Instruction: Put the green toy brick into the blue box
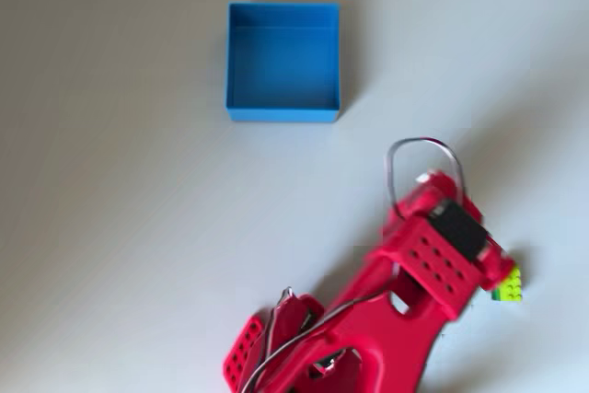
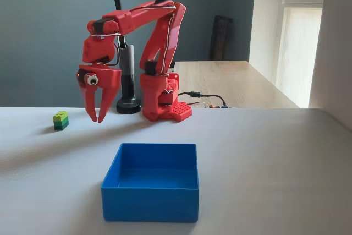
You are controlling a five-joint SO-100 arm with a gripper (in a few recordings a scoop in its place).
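Trouble could come from the gap between the red two-finger tool [image 2: 98, 115] and the small lime-green plastic toy brick [image 2: 60, 120]; the brick sits on the pale table [image 2: 264, 158], off to the left of the tool in the fixed view, not touching it; the tool hangs pointing down with its fingers close together and nothing between them; if it drops without opening wider, I think it could knock the brick away; the square bright-blue plastic box [image 2: 149, 195] waits empty, well apart, so a weak grip might lose the brick on the way.
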